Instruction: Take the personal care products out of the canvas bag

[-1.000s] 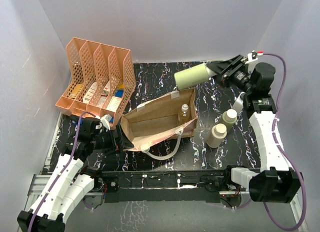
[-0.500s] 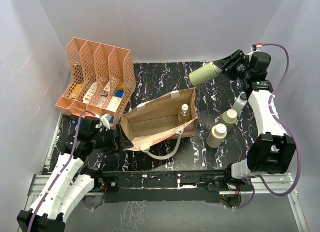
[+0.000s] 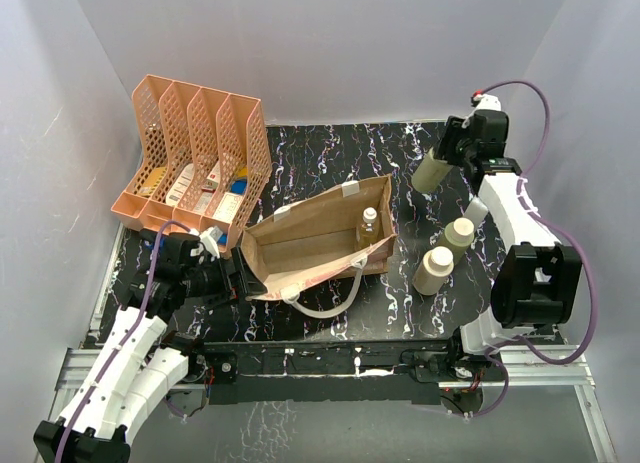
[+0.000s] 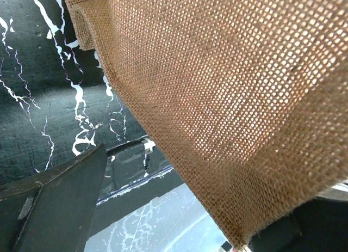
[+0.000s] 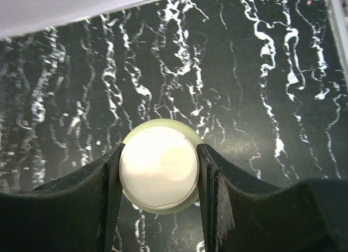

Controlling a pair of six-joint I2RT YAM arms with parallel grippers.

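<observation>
The canvas bag [image 3: 310, 241] lies open in the middle of the table, with a small clear bottle [image 3: 369, 223] standing inside at its right end. My right gripper [image 3: 457, 149] is shut on the white cap [image 5: 158, 167] of a beige bottle [image 3: 431, 171] and holds it steeply tilted over the back right of the table. Two beige bottles [image 3: 434, 271] [image 3: 459, 235] and a slim white-grey one [image 3: 476, 207] stand right of the bag. My left gripper [image 3: 236, 280] is open around the bag's left end; burlap [image 4: 228, 99] fills its view, lying against the right jaw.
An orange mesh file rack [image 3: 195, 163] with small boxes and blue items stands at the back left, close to the bag. The bag's white loop handle [image 3: 330, 305] lies on the table in front of it. Grey walls close in the table on three sides.
My right gripper has swung the beige bottle from lying level above the bag's right end to a steep tilt, and carried it right and lower at the back right. The left arm has not moved.
</observation>
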